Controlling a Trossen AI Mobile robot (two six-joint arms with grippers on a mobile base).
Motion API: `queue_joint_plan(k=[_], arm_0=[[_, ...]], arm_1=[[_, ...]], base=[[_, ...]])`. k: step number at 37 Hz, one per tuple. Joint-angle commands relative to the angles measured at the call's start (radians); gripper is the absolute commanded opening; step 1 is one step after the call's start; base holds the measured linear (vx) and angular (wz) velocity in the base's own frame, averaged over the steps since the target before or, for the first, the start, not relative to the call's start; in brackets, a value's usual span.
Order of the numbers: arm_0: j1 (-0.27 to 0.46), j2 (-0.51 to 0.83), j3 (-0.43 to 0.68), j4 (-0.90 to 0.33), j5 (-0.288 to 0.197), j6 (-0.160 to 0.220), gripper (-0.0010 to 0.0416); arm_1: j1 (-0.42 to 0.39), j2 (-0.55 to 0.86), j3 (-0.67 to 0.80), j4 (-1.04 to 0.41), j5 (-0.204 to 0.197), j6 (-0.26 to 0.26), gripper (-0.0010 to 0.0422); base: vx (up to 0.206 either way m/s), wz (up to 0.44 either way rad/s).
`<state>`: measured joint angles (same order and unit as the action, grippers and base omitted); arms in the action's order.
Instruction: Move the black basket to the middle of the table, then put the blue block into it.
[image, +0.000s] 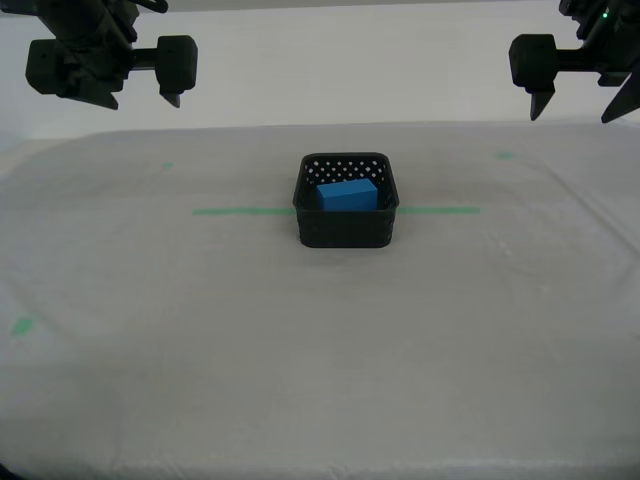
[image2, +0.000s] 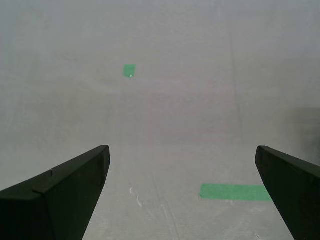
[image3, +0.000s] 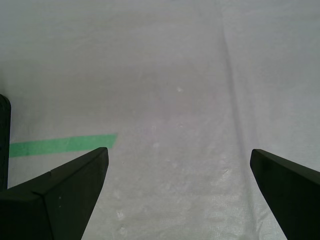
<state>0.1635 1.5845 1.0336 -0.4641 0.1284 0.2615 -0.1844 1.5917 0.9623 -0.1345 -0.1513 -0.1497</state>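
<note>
Blue block sitting inside the basket, mid-table, both grippers up and empty.

Small solid bright-blue rectangular block (image: 348, 194) lies in the shallow black perforated plastic basket (image: 345, 228), long axis running across the table, side to side, slightly tilted. Basket sits about midway between the side edges of the pale grey-white cloth table (image: 300, 380), right on the thin green tape line (image: 240, 211). My first gripper (image3: 177, 200) and my second gripper (image2: 182, 200) each have jaws spread wide over bare cloth, holding nothing. Two arms hang above the far corners.
</note>
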Motion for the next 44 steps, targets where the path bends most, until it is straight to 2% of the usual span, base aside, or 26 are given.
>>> queue_joint_plan(k=[1, 44], arm_0=[[0.0, 0.0, 0.0, 0.001, 0.0, 0.0, 0.0398], [0.0, 0.0, 0.0, 0.001, 0.0, 0.0, 0.0399]], arm_1=[[0.0, -0.001, 0.0, 0.002, 0.002, 0.004, 0.04], [0.0, -0.001, 0.0, 0.002, 0.002, 0.004, 0.04]], base=[[0.0, 0.0], [0.0, 0.0]])
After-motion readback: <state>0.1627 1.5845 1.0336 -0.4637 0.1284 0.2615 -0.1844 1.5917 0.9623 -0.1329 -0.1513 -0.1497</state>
